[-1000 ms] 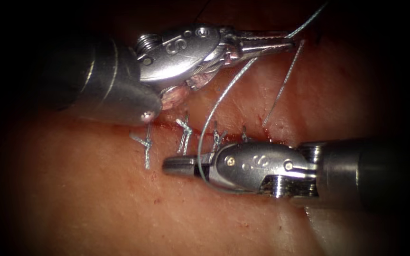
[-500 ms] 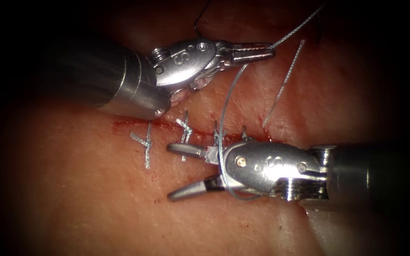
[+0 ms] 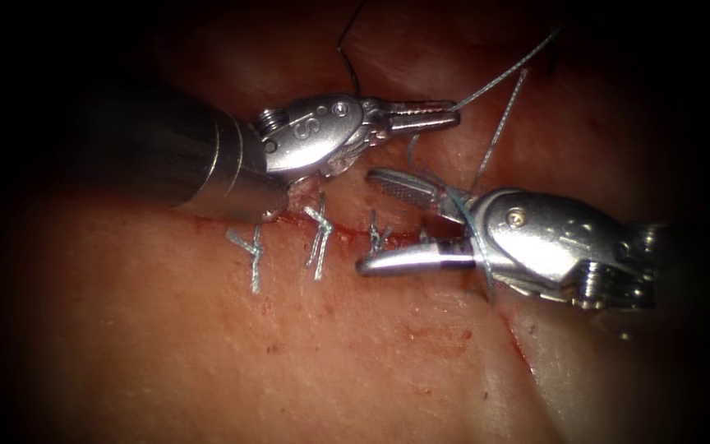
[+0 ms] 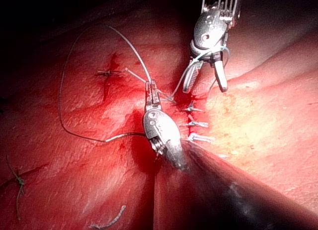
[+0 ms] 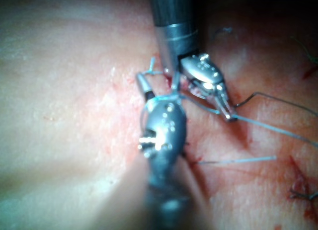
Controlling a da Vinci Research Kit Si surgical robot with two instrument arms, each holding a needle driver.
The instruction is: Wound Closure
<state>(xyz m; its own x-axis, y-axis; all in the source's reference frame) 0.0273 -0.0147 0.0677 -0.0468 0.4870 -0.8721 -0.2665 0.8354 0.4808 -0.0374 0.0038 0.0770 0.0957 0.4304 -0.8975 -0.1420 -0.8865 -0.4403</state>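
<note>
Your left tool [image 3: 452,114] enters from the left, its shaft angled downward to the wrist, its jaws pressed together and pointing right. Your right tool [image 3: 375,220] enters from the right, its wrist bent toward the left, its jaws spread wide apart, the tips pointing left just below the left tool's jaws.

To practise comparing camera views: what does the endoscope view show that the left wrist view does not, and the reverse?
Endoscope view: the toothed inner faces of the right tool, open and holding nothing. Left wrist view: a long slack loop of thread and loose cut ends. Both: the left tool shut on the thread, thread wrapped round the right tool, and knotted stitches across the cut. I cannot pick out the needle.
</note>
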